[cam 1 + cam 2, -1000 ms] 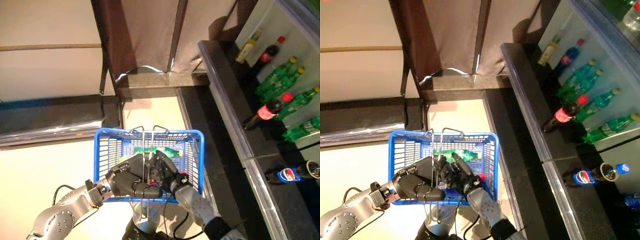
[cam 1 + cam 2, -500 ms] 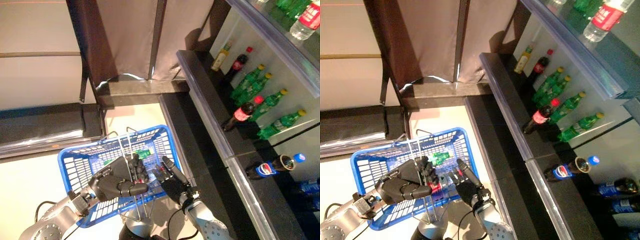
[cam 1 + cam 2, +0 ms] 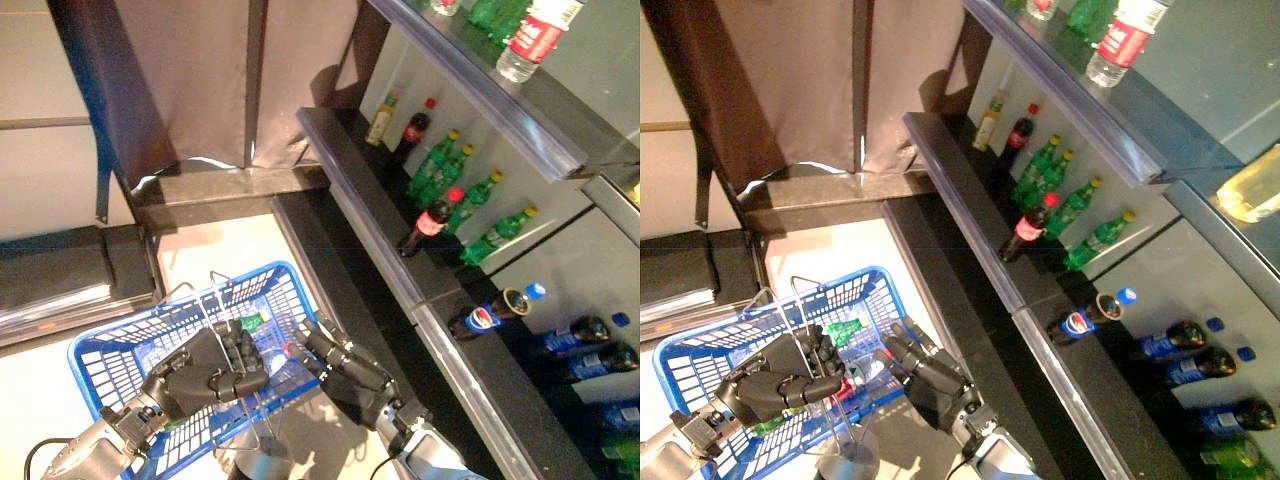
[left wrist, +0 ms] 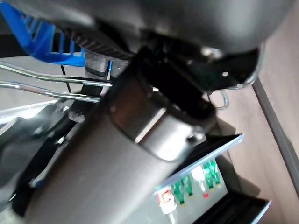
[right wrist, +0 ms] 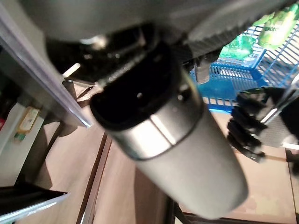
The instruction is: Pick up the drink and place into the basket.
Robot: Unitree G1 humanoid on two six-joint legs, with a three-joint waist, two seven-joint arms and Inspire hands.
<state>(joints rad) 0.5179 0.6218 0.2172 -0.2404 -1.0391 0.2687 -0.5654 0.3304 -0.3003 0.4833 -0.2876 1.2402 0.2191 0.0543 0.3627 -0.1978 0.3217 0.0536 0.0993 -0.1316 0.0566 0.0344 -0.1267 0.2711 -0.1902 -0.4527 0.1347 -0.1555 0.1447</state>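
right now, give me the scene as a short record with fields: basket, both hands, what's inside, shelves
basket: blue plastic basket, held up off the floor
left hand: left hand curled round the basket's metal handles
right hand: right hand with straight fingers, empty, beside the basket's right rim
inside: green bottle lying in the basket
shelves: green bottles and cola bottle on the right; blue-label bottle below

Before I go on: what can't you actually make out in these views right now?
- How many bottles lie in the blue plastic basket: the left hand, curled on its wire handles, covers them in both eye views; only one green bottle shows clearly.
- Right hand: its own wrist view shows its thumb, but not its other fingers clearly.
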